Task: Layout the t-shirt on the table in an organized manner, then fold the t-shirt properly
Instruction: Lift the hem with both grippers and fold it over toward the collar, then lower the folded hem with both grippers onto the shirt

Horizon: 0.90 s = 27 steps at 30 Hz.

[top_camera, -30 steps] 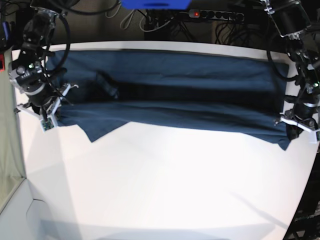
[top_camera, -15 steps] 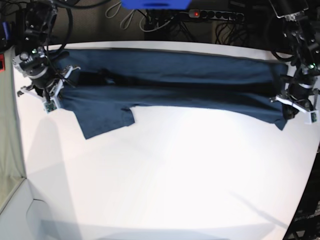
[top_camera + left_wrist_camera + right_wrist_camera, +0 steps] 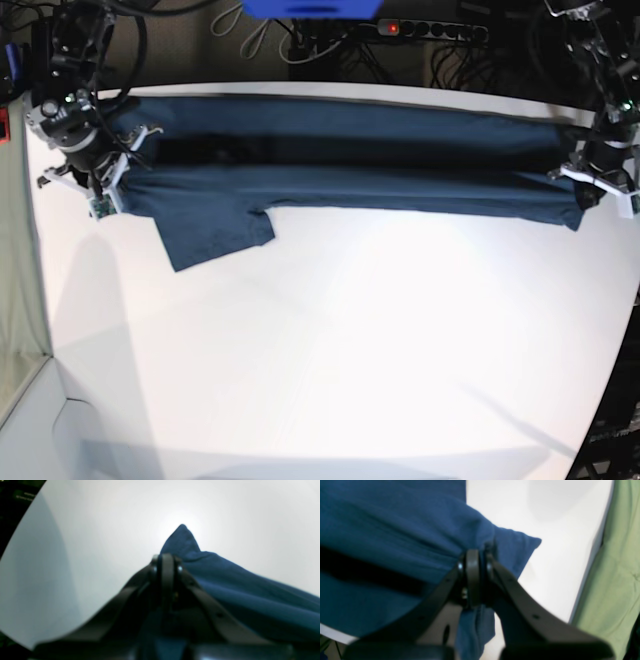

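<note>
Navy-blue cotton, the t-shirt (image 3: 350,160) lies stretched in a long band across the far part of the white tabletop (image 3: 340,350), running nearly from one side edge to the other. Its near layer is doubled over the far one, with a dark shadowed crease between them along the length. One short sleeve (image 3: 215,232) juts toward the near side from the band, flat on the tabletop, close to the right arm's end.

The right gripper (image 3: 98,185), on the left of the base view, is closed on the cloth at that end; its wrist view shows the black jaws pinched together with a corner of the t-shirt (image 3: 395,530) bunched between them and spilling past the tips. A pale green panel (image 3: 615,575) stands beside the tabletop edge there.

The left gripper (image 3: 600,185), on the right of the base view, is likewise clamped on the opposite end. In its wrist view the jaws meet on a fold of the t-shirt (image 3: 237,592), a small peak of fabric rising just beyond the tips against the bright tabletop (image 3: 87,542).

A power strip (image 3: 430,30) and cables lie behind the far edge.
</note>
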Tool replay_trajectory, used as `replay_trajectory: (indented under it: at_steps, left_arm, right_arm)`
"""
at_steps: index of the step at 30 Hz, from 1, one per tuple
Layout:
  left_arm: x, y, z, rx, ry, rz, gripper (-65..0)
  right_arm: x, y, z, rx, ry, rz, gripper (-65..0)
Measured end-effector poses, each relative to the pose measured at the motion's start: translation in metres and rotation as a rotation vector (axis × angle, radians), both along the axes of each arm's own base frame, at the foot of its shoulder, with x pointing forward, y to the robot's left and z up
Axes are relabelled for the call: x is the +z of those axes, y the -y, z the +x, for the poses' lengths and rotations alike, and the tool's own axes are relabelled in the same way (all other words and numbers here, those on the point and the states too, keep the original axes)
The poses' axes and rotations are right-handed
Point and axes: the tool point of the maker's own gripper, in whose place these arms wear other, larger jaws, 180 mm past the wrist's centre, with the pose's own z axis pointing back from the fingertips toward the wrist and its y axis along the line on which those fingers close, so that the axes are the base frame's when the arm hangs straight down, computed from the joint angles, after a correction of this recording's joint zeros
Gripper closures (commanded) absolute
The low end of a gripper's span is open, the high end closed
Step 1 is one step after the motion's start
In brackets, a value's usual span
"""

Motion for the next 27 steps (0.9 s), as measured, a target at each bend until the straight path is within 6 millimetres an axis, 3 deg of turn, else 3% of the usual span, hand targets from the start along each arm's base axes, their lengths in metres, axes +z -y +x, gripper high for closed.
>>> replay_trajectory:
  at_steps: [6, 10, 23, 27]
  left_arm:
    - [-0.027, 0.004, -0.014, 0.028, -0.056, -0.052, -0.2]
    - [-0.055, -0.001, -0.025, 0.066, -0.113, -0.098, -0.2]
    - [-0.057, -0.004, -0.016, 0.08, -0.092, -0.116, -0.2]
    - [-0.057, -0.003, -0.016, 0.081, -0.091, -0.118, -0.2]
  right_arm:
    - [-0.004, -0.005, -0.002, -0.007, -0.008, 0.013, 0.0]
    - [-0.004, -0.005, -0.002, -0.008, -0.009, 0.013, 0.0]
    - [-0.014, -0.006, -0.016, -0.007, -0.048, 0.019, 0.0]
    - [-0.028, -0.006, -0.026, -0.014, -0.093, 0.032, 0.0]
